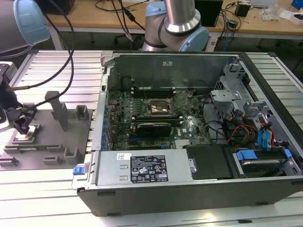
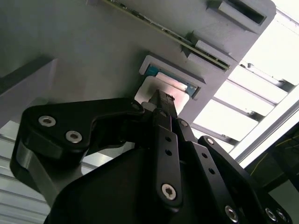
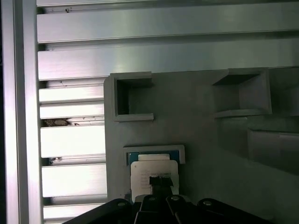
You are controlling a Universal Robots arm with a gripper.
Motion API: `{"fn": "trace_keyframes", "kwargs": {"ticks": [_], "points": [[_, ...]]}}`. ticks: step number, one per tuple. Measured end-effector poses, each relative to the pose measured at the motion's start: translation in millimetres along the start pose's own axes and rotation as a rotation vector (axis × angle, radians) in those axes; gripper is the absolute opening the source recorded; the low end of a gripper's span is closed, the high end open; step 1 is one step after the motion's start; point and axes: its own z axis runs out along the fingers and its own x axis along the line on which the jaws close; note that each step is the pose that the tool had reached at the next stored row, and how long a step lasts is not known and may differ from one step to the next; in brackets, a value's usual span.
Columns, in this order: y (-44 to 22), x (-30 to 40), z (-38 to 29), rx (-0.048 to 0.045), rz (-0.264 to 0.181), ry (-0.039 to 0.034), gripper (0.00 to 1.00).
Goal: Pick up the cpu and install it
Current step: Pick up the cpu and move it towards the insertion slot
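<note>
The cpu (image 3: 142,172) is judged not yet lifted, being seated in its nest near the grey tray's (image 1: 52,146) edge at the exterior view's left, with the gripper (image 3: 161,181) poised upon it, clenched but not holding it, and the motherboard socket (image 1: 158,108) apparently unfilled.

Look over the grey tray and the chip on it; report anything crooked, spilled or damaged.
Nothing stands out. The cpu lies flat and square in its recess on the grey tray, with the gripper right over it. No spill or damage shows on the tray.
</note>
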Motion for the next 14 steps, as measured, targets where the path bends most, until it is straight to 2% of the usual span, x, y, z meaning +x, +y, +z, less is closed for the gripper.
{"fn": "trace_keyframes", "kwargs": {"ticks": [3, 6, 7, 13, 14], "points": [[0.0, 0.0, 0.0, 0.0000, 0.000, -0.0001, 0.11], [0.1, 0.0, 0.0, 0.0000, 0.000, 0.0000, 0.29], [0.1, 0.0, 0.0, 0.0000, 0.000, -0.0001, 0.29], [0.1, 0.0, 0.0, 0.0000, 0.000, -0.0001, 0.66], [0.1, 0.0, 0.1, 0.0000, 0.000, -0.0001, 0.66]]}}
